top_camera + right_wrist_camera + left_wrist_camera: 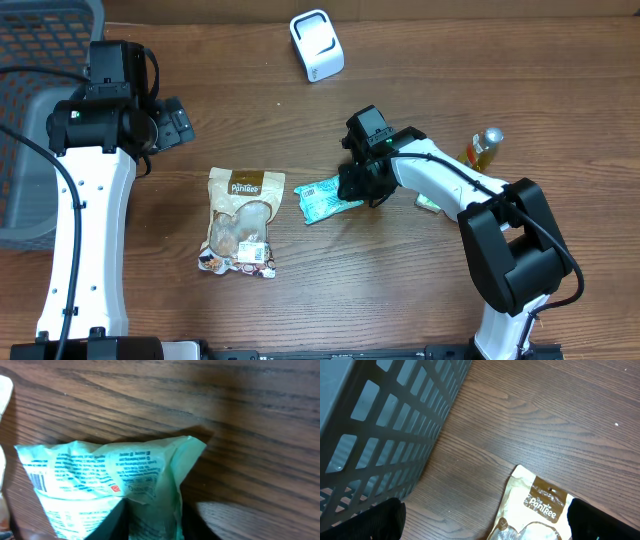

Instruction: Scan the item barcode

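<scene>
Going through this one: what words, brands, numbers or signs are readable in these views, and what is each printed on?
"The Pantree": brown label on the tan snack pouch.
Fine print and barcode digits on the green packet: too blurred to read.
Label on the bottle: too small to read.
No text visible on the white scanner.
</scene>
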Available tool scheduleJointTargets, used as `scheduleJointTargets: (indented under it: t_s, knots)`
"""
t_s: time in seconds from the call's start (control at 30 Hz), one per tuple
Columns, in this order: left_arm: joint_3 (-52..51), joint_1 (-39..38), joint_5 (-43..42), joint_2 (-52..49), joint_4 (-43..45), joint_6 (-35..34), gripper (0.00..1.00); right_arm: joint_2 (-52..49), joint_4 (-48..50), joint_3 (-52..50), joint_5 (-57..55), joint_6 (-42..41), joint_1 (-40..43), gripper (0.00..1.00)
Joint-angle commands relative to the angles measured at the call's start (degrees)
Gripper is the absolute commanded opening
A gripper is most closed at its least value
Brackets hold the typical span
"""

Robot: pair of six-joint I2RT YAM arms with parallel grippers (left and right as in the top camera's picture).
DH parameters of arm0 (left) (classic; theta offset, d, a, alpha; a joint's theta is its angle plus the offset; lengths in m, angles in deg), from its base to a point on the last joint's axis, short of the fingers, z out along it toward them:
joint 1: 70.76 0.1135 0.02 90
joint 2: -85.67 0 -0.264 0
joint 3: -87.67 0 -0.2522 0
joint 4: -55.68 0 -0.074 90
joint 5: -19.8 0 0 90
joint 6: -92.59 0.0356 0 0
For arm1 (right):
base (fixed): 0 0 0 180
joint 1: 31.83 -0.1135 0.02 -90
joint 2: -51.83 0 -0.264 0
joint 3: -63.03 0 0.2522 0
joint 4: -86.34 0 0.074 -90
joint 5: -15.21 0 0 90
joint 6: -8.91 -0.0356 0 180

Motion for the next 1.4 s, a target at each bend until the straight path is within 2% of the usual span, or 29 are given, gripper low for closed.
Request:
scheduleJointTargets:
  t_s: [0.0,0.17,0.2,0.27,0.33,0.57,0.9,1.37]
  knots:
    - [0.5,0.1,0.8,0.3,0.2,0.7,1.0,-1.6,-0.2,-0.6,-0.6,-0.6,0.1,0.32]
    - [0.5,0.1,0.8,0.3,0.2,0.7,1.0,-2.1,-0.1,-0.6,-0.6,-1.1,0.1,0.31]
    - [0.5,0.1,0.8,0.3,0.2,0.7,0.99,-2.1,-0.1,-0.6,-0.6,-1.1,0.1,0.27]
    - [0.5,0.1,0.8,0.3,0.2,0.7,1.0,-2.1,-0.2,-0.6,-0.6,-1.1,0.1,0.11]
    - [0.5,0.1,0.8,0.3,0.2,0.7,1.0,-2.1,-0.2,-0.6,-0.3,-1.1,0.2,0.04]
    - [0.5,0.1,0.8,0.3,0.2,0.7,0.99,1.8,-0.9,-0.2,2.3,-0.4,2.2,0.04]
    - [0.5,0.1,0.8,0.3,0.2,0.7,1.0,12.1,-7.1,-0.2,12.1,11.0,3.6,0.04]
    - [0.5,0.1,0.8,0.3,0.2,0.7,0.99,13.0,-9.0,-0.2,12.1,12.3,3.6,0.04]
